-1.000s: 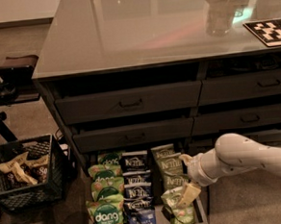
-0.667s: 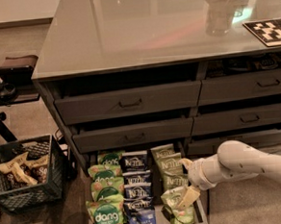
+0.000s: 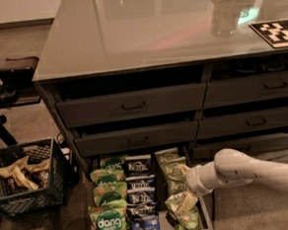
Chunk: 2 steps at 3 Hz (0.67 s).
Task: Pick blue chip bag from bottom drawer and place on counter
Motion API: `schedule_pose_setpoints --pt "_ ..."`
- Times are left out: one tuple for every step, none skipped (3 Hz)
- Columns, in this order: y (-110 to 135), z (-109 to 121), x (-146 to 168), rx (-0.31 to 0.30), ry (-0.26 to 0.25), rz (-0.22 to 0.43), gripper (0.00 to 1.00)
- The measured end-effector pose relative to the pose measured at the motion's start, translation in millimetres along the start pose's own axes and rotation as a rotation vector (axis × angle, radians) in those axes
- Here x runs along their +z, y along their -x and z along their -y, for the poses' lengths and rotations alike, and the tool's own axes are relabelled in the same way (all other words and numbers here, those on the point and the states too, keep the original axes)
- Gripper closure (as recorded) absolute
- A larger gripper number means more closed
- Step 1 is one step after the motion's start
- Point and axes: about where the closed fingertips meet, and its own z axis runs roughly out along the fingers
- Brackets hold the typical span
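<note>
Wide, shallow dark grey bottom drawer (image 3: 209, 216), pulled out. Small navy Kettle chip bags (image 3: 140, 198) fill its middle column. At their 3 o'clock, the white arm's two-finger gripper (image 3: 185, 186) is over the olive-green bags (image 3: 168, 158), jaws spread apart.

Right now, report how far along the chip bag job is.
Done: the bottom drawer stands open, its bags exposed. In hand: the gripper is down in the drawer over the olive-green bags, beside the blue chip bags; none looks lifted. Left: grasp a blue one, raise it, and set it on the counter, where no chip bag lies.
</note>
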Motion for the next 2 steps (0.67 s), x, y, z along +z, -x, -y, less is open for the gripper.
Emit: schedule_pose_setpoints --pt "-10.5 10.7 36.0 -0.082 0.004 0.023 0.0" --pt "-16.7 15.7 66.5 -0.146 0.022 0.06 0.0"
